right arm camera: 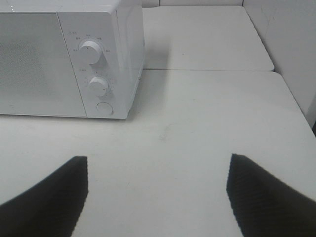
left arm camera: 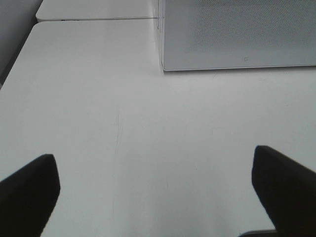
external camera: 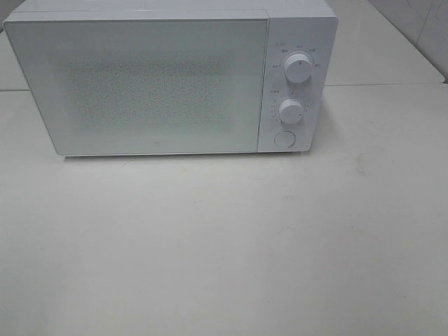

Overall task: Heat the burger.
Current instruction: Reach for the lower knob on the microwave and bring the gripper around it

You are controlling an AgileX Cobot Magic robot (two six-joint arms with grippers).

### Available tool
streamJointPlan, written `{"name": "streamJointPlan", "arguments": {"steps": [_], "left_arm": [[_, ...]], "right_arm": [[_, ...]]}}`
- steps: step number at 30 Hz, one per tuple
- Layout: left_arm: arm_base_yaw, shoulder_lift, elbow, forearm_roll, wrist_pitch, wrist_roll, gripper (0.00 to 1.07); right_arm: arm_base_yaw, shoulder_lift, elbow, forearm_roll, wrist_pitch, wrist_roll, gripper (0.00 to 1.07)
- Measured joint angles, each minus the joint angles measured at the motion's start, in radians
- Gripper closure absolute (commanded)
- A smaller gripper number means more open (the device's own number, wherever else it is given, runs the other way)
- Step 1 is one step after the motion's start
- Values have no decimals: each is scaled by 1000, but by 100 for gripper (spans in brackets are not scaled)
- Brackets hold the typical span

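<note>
From my station the white desk point(external camera: 224, 245) fills most of the high view, with a seam running across it behind the microwave point(external camera: 168, 77). The microwave stands at the far side of the desk, white and boxy, facing me. Its door point(external camera: 140, 84) is closed, a pale panel with a fine dotted screen that I cannot see through. To the right of the door is the control panel point(external camera: 294, 42), which carries an upper knob point(external camera: 299, 68), a lower knob point(external camera: 290, 110) and, below them, a round button point(external camera: 283, 138).

I do not see the burger in any view, so I cannot tell where it is or how it looks.

The left end effector point(left arm camera: 153, 165) hangs over bare desk in front of the microwave's left corner, its dark fingers point(left arm camera: 29, 192) spread wide and holding nothing. The right end effector point(right arm camera: 157, 165) is also released and empty, with its fingers point(right arm camera: 261, 197) wide apart over the desk in front of the control panel side.
</note>
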Motion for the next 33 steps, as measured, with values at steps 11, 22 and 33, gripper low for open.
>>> {"name": "streamJointPlan", "arguments": {"steps": [11, 22, 33], "left_arm": [[0, 0, 0, 0, 0, 0, 9], [0, 0, 0, 0, 0, 0, 9], [0, 0, 0, 0, 0, 0, 9]], "right_arm": [[0, 200, 0, -3, -145, 0, 32], [0, 408, 0, -4, -380, 0, 32], [0, 590, 0, -4, -618, 0, 32]]}}
